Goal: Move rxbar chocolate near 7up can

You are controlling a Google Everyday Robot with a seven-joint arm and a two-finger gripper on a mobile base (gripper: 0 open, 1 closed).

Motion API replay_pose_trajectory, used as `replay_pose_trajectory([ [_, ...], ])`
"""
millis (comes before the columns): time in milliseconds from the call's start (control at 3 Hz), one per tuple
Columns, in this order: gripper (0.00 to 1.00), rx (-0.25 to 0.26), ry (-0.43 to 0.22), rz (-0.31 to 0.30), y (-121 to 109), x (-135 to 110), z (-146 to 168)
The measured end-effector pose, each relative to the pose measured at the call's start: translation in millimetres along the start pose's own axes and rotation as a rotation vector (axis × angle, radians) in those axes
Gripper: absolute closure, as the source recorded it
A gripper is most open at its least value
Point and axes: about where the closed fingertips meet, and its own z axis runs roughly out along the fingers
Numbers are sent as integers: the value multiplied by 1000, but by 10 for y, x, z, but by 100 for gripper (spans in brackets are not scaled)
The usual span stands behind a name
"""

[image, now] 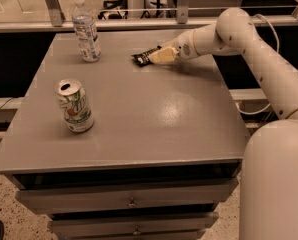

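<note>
The rxbar chocolate, a small flat bar in a black wrapper, lies on the grey table at the back, right of the middle. My gripper reaches in from the right, low over the table, and covers the bar's right end; the bar's left end sticks out past its tip. The 7up can, white and green with an open silver top, stands upright near the table's front left, far from the bar and the gripper.
A clear plastic water bottle stands upright at the table's back left. My white arm crosses the back right corner. A metal rail runs behind the table. Drawers sit under the front edge.
</note>
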Motion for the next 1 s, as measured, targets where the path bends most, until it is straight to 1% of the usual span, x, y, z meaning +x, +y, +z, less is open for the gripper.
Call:
replay_pose_trajectory([
  [333,69,1,-15,2,-5,-36,-84],
  [667,99,-25,-51,-24,158,-191,-314],
  [1000,100,-67,-68,-62,404,-360,-529],
])
